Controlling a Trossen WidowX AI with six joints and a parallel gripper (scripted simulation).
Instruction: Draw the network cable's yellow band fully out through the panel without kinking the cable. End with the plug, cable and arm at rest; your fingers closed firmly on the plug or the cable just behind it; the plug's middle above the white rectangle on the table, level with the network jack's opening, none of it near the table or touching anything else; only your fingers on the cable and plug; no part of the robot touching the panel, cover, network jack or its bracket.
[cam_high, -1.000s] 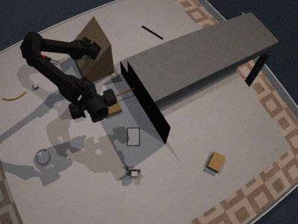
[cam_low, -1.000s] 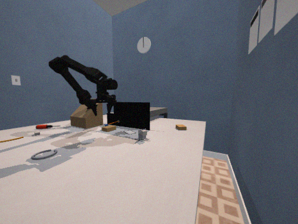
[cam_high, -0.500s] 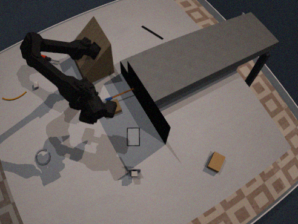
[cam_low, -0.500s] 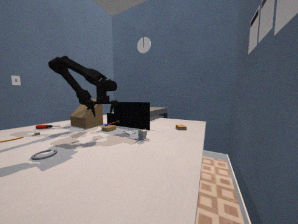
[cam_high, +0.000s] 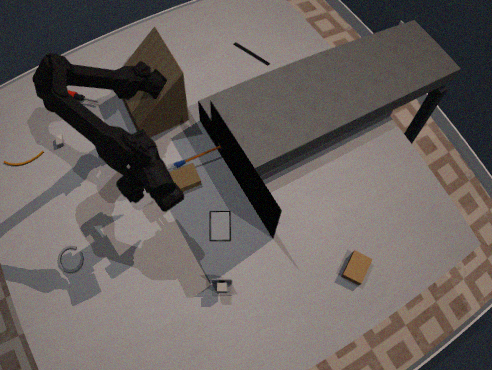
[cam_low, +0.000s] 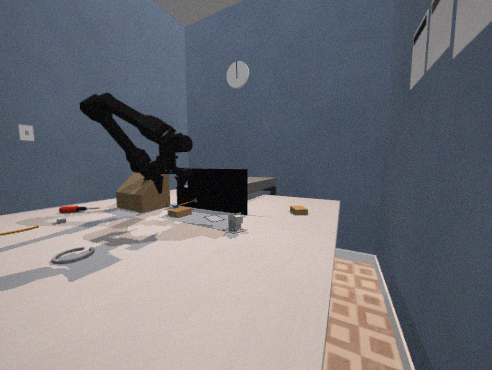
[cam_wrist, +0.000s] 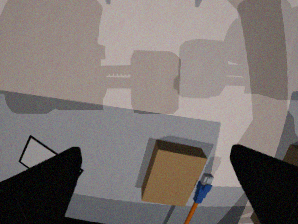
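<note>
The black panel (cam_high: 245, 170) (cam_low: 220, 190) stands at the end of a long grey cover (cam_high: 325, 95). An orange cable (cam_high: 205, 152) (cam_low: 187, 202) comes out of the panel's hole and ends in a blue plug (cam_high: 180, 163) (cam_low: 175, 205) (cam_wrist: 202, 191), which rests against a tan block (cam_high: 186, 176) (cam_low: 179, 212) (cam_wrist: 172, 176). No yellow band shows. My gripper (cam_high: 150, 196) (cam_low: 165, 182) (cam_wrist: 158, 154) is open and empty, hanging above the block and just left of the plug. The white rectangle (cam_high: 212, 226) (cam_low: 213, 218) (cam_wrist: 25, 149) lies in front of the panel, and the network jack (cam_high: 221, 286) (cam_low: 234, 221) stands near it.
A brown wedge-shaped box (cam_high: 157, 85) (cam_low: 142, 195) stands under the arm's base. A red screwdriver (cam_high: 75, 95) (cam_low: 72, 208), an orange cable piece (cam_high: 18, 164), a small white cube (cam_high: 59, 143) and a grey ring (cam_high: 70, 259) (cam_low: 72, 255) lie to the left. A second tan block (cam_high: 357, 266) (cam_low: 298, 210) lies far right.
</note>
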